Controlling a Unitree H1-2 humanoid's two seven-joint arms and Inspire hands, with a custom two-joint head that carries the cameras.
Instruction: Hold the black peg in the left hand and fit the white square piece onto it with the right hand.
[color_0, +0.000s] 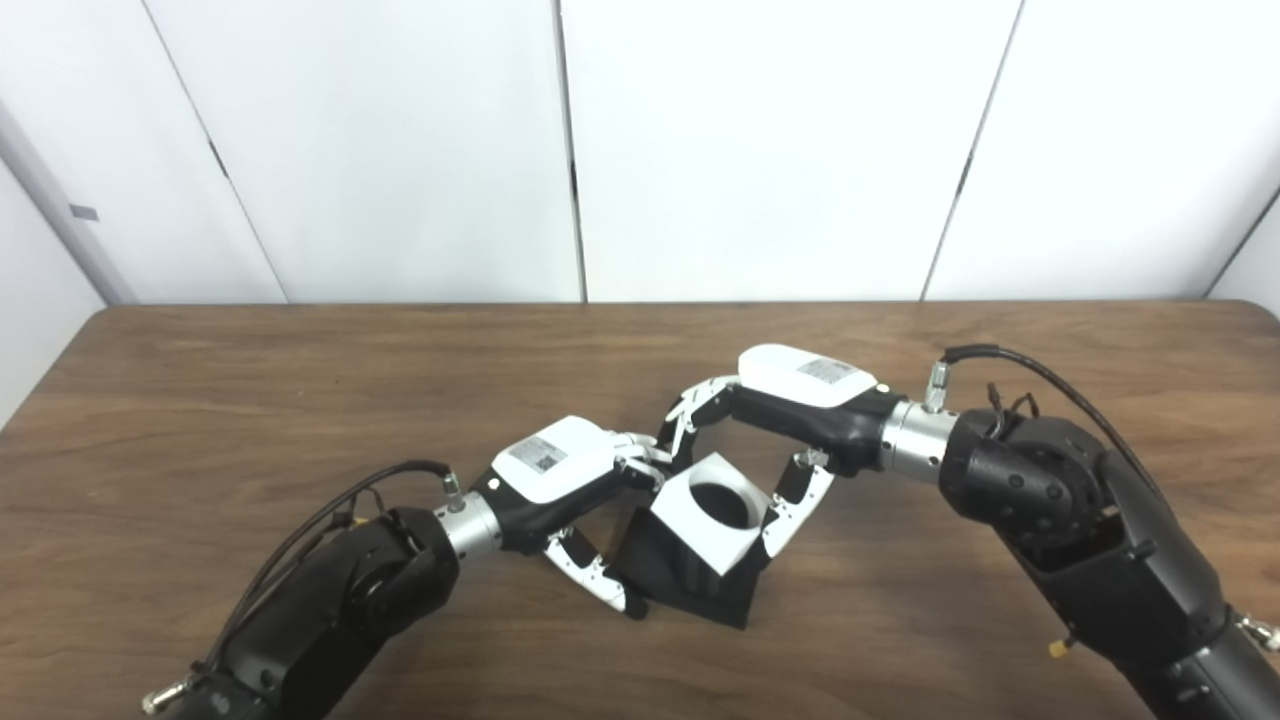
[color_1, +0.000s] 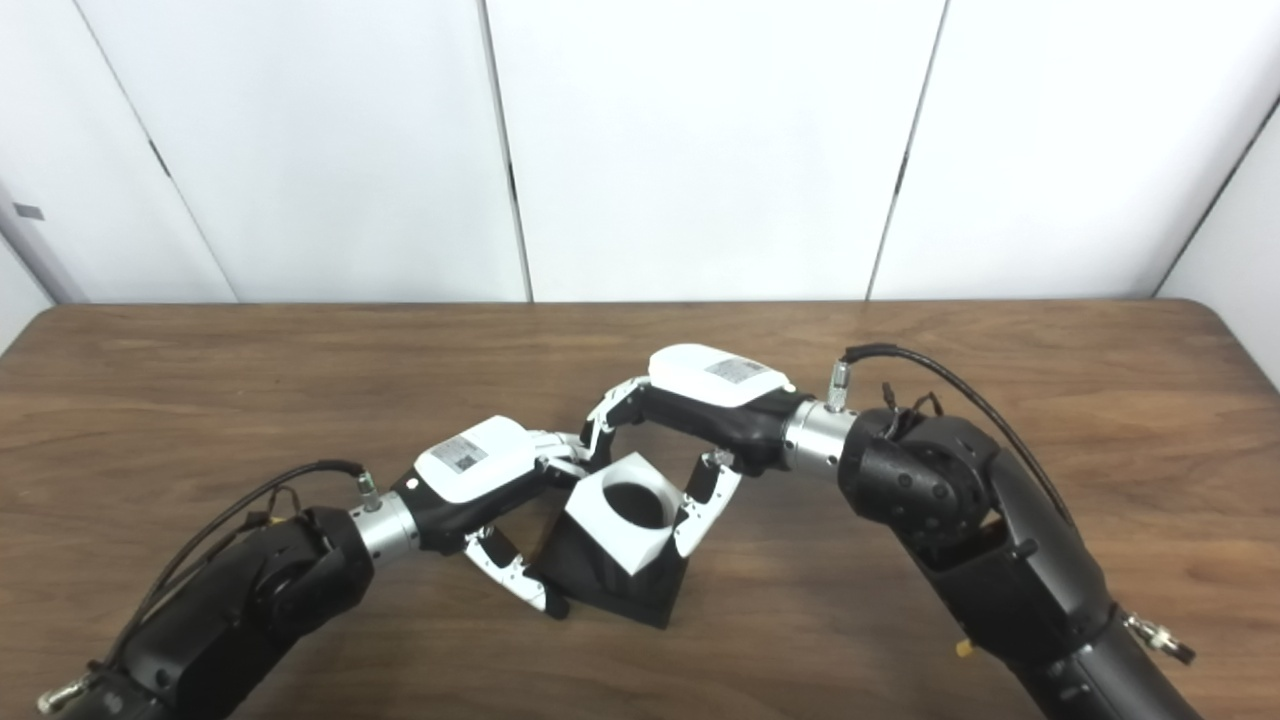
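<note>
**Two hands meet on one white block and one black base at mid-table**

The left hand (color_0: 560, 480) reaches in from the lower left with its fingers curled around the far-left side of the black peg piece (color_0: 690, 590); its thumb lies along the base's left edge and touches it, so it grips the black piece; the right hand (color_0: 790, 400) comes from the right, its fingers (color_0: 690, 410) arched over the far corner of the white square piece (color_0: 705, 520) and its thumb (color_0: 795, 505) pressed to the block's right face, so it is closed on the white piece.

The count is one white square piece, one black peg piece, two hands; the peg's own shaft cannot be made out, only a broad black base beneath the block.

The white block is held above the black base, not yet seated on it, tilted so its round hole (color_1: 635, 503) faces up and toward the camera; one corner points at the near table edge; its axis through the hole leans off vertical.

Both pieces are at the middle of the wooden table (color_0: 250, 400); white wall panels (color_0: 400, 150) stand behind it.
</note>
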